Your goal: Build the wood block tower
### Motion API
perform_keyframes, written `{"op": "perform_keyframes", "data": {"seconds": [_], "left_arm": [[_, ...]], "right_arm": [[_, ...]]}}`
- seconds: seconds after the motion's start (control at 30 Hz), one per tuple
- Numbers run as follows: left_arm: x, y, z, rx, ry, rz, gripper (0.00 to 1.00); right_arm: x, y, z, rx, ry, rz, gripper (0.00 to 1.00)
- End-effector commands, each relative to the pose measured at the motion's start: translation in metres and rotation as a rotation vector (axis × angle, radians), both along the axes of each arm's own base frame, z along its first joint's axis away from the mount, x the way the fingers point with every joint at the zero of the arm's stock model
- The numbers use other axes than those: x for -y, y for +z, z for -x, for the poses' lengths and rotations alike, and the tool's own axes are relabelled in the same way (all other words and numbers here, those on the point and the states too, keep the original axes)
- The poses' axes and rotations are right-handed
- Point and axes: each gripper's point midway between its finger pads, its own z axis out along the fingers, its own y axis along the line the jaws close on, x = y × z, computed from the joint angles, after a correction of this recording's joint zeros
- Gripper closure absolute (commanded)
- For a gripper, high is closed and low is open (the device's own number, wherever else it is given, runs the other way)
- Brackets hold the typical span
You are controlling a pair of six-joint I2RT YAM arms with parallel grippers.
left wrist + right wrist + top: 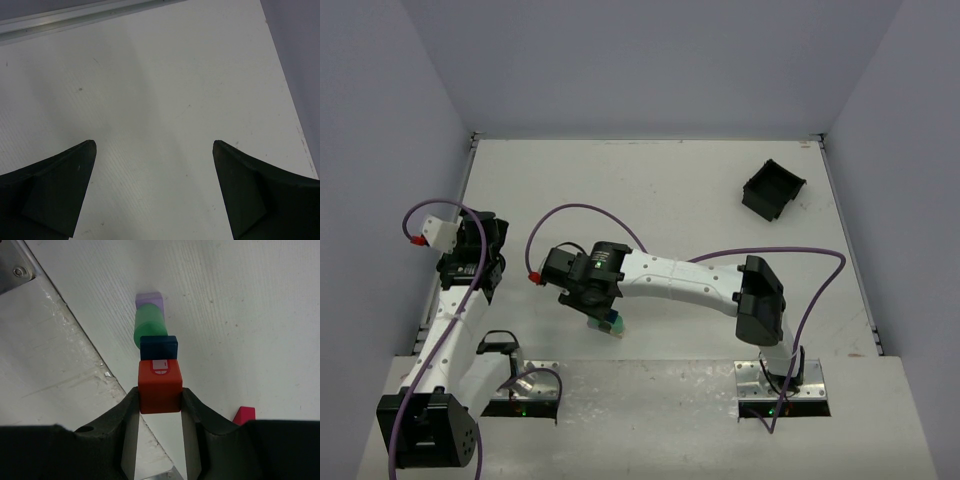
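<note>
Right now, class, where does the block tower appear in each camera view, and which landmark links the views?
Top external: tower low centre-left, under the right pincer.
Left wrist: not in it.
Right wrist: centre, red block nearest, held in that pincer.
Shared landmark: the white table.

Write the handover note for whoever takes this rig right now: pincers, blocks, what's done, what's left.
Left pincer: open, empty, over bare table.
Right pincer: closed on the red block, the top piece of the tower.
Tower, bottom up: purple block, green cylinder, blue block, red block.
Done: four pieces stacked.
Left: release the red block without tipping the stack. A magenta piece lies loose beside it and is probably next.
</note>
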Motion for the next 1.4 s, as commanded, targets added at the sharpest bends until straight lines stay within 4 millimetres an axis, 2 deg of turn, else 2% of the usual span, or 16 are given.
{"op": "perform_keyframes", "data": {"seconds": [0.0,0.87,1.03,1.23,1.27,1.3,1.37], "left_arm": [[-0.001,0.01,-0.004,0.044,-0.004,-0.011,0.0],[0.0,0.011,-0.005,0.053,-0.013,-0.012,0.0],[0.0,0.009,-0.005,0.052,-0.018,-0.01,0.0],[0.0,0.009,-0.005,0.051,-0.018,-0.011,0.0],[0.0,0.009,-0.005,0.051,-0.018,-0.012,0.0],[0.0,0.009,-0.005,0.05,-0.018,-0.013,0.0],[0.0,0.01,-0.005,0.051,-0.016,-0.013,0.0]], "right_arm": [[-0.003,0.004,-0.004,0.015,-0.017,-0.021,0.65],[0.0,0.002,-0.003,0.009,-0.021,-0.011,0.59],[-0.001,0.004,-0.003,0.009,-0.022,-0.023,0.54],[-0.004,0.012,-0.005,0.03,-0.02,-0.055,0.23],[-0.004,0.015,-0.007,0.037,-0.02,-0.062,0.1],[-0.005,0.017,-0.008,0.044,-0.019,-0.069,0.03],[-0.007,0.023,-0.009,0.056,-0.014,-0.085,0.01]]}}
